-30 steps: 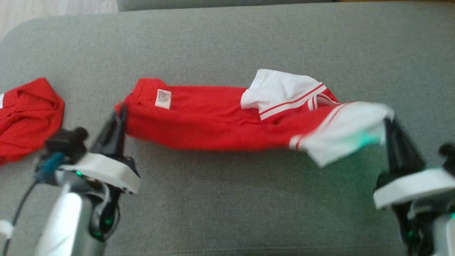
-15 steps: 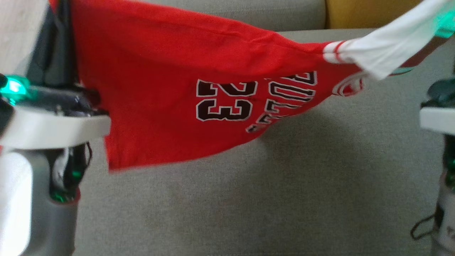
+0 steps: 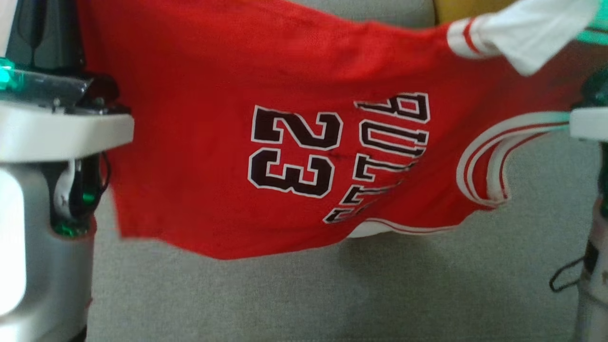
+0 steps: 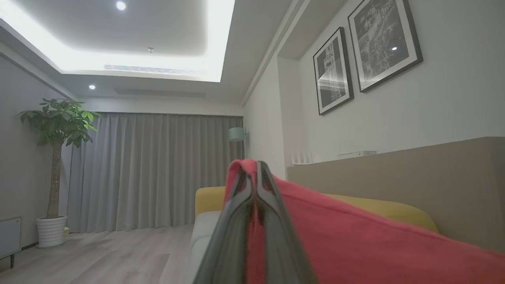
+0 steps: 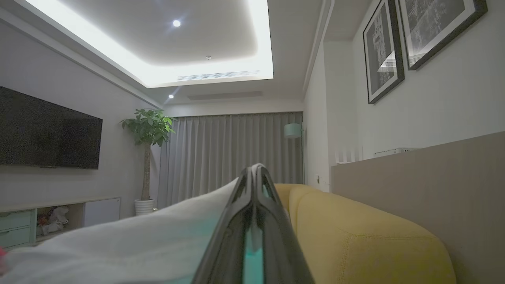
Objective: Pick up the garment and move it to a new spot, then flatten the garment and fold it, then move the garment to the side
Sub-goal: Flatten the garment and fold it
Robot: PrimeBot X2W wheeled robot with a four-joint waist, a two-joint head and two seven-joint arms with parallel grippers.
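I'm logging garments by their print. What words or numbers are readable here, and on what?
"23": black with white edging, on the red jersey.
"BULLS": beside the number on the same jersey, running down the head view; the last letters are creased and only partly readable.
Framed pictures on the wall: no legible text.

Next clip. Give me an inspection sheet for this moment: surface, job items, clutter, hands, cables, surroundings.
Surface: grey sofa seat beneath the hanging garment.
Job's things: red jersey, marked 23, lifted and stretched between both hands.
Clutter: nothing seen.
Hands: left hand shut on the jersey's red edge; right hand shut on its white part.
Cables: black cable looped at the head view's lower right.
Surroundings: yellow cushion, potted plant, curtains, framed pictures, wall TV.
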